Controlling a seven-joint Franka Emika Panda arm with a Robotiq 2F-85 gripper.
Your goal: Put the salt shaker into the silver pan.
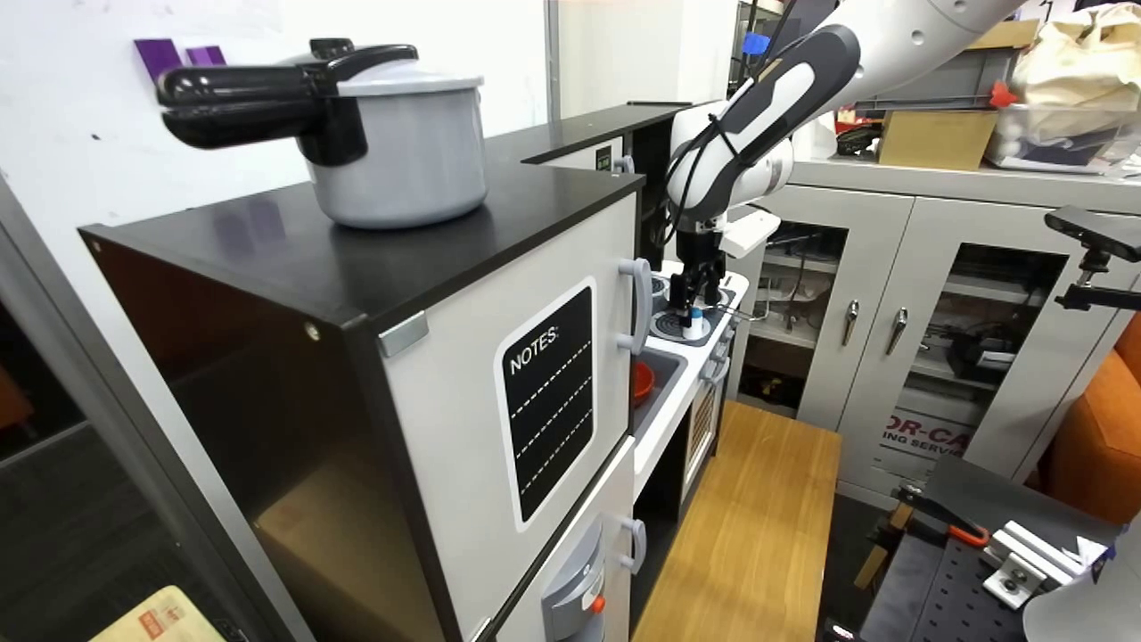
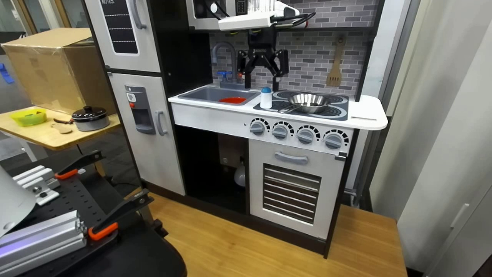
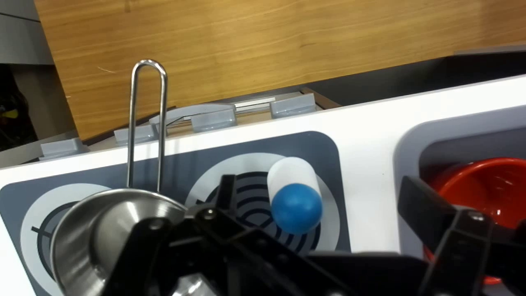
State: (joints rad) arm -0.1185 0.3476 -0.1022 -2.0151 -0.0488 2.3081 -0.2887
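Note:
The salt shaker (image 2: 266, 99) is white with a round blue top. It stands upright on the front burner nearest the sink, and shows in an exterior view (image 1: 693, 328) and the wrist view (image 3: 296, 197). The silver pan (image 2: 309, 104) sits on the burners beside it, empty, with a wire handle toward the counter's front edge. It also shows in the wrist view (image 3: 78, 238), partly hidden by a finger. My gripper (image 2: 261, 82) is open and empty, above and slightly behind the shaker. In the wrist view the shaker lies between the spread fingers (image 3: 320, 193), nearer the pan-side finger.
A red bowl (image 2: 232, 100) lies in the grey sink (image 2: 192, 94), and a faucet (image 2: 225, 50) rises behind it. A wooden spatula (image 2: 334, 75) hangs on the back wall. The tall toy fridge (image 1: 499, 357) stands beside the sink.

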